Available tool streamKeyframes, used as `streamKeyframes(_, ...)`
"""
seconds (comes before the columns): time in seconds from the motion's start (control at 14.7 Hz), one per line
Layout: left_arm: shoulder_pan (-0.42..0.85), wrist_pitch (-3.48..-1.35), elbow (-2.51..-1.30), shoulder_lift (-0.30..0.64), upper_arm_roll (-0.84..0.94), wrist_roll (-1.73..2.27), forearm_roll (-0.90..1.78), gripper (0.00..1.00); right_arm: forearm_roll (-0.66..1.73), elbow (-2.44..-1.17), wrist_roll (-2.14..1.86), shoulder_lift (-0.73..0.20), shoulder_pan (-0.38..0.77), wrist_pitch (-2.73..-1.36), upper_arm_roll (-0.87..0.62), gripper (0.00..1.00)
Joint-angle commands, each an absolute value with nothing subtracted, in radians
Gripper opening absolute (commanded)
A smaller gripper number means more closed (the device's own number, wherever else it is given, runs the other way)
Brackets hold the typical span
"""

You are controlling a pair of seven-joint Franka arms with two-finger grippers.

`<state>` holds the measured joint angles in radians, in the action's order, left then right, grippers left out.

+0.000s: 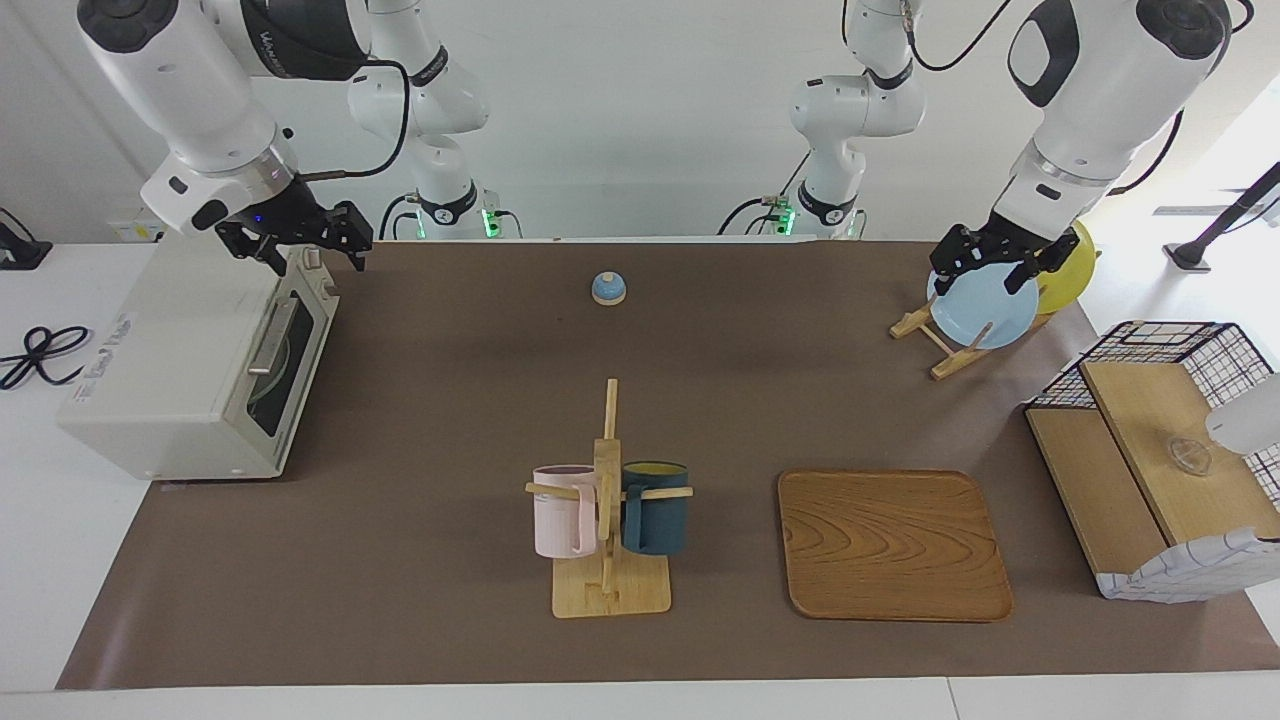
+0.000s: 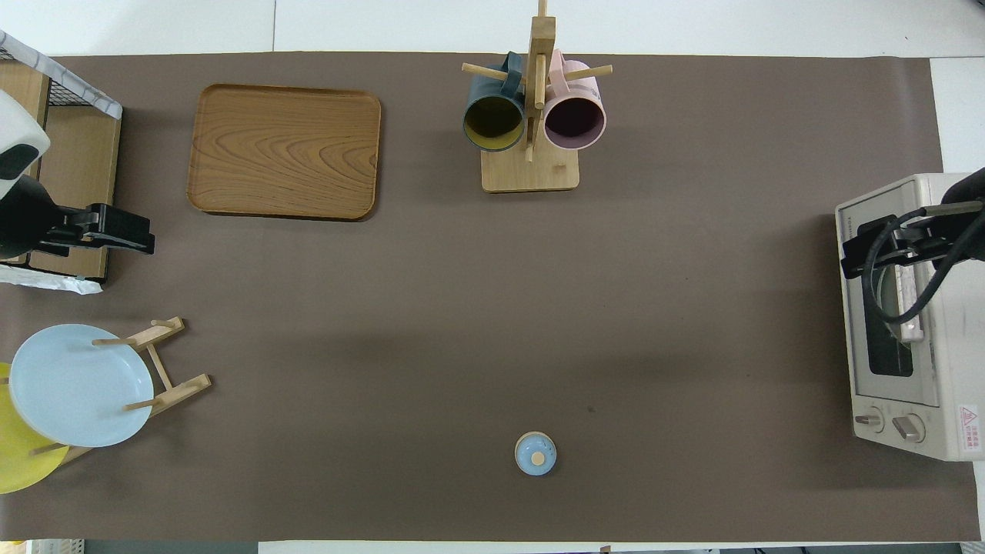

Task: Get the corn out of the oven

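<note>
Progress: we judge nothing is done yet; the oven [image 1: 190, 370] door is shut with its handle [image 1: 272, 335] untouched.
Corn: we cannot see it; perhaps it lies inside the oven, where the dark glass shows only a vague round shape.
Right gripper [image 1: 296, 247]: over the oven's top edge above the door, fingers spread, holding nothing.
Left gripper [image 1: 990, 262]: waiting by the wooden box, well apart from the oven; we cannot tell its fingers.
Left to do: open door, take corn out.
Room: bare mat in front of the oven; the mug stand [image 1: 610, 500] and lid [image 1: 609, 288] are well apart from the oven.
</note>
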<state>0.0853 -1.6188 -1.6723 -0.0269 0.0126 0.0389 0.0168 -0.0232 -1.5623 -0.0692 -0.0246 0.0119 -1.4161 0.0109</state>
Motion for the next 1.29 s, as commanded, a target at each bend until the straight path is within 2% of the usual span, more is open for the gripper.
streamKeyframes(0.0,0.08,-1.62,-1.69,-0.048,0.017,0.037,0.008,1.0,-0.011,-1.552,-0.06,-0.028,0.02,-1.4,0.02,1.0)
streamKeyframes(0.48,0.081,-1.621,-1.69,-0.048,0.017,0.038,0.008,1.0,-0.009,-1.566,-0.077,-0.009,0.014,-1.452,0.014,1.0)
streamKeyframes(0.54,0.08,-1.621,-1.69,-0.048,0.017,0.038,0.008,1.0,-0.009,-1.583,-0.089,-0.008,0.012,-1.492,0.014,0.65)
streamKeyframes(0.61,0.081,-1.621,-1.69,-0.048,0.017,0.038,0.008,1.0,-0.009,-1.603,-0.098,0.003,0.009,-1.508,0.02,0.24)
streamKeyframes(0.68,0.08,-1.621,-1.69,-0.048,0.017,0.038,0.008,1.0,-0.009,-1.627,-0.1,0.014,-0.008,-1.519,0.02,0.01)
streamKeyframes(0.95,0.081,-1.621,-1.69,-0.048,0.017,0.038,0.008,1.0,-0.014,-1.689,-0.187,0.038,-0.08,-1.566,0.021,0.0)
streamKeyframes(1.22,0.081,-1.624,-1.69,-0.048,0.017,0.038,0.008,1.0,-0.099,-1.747,-0.166,0.041,-0.083,-1.65,0.023,0.0)
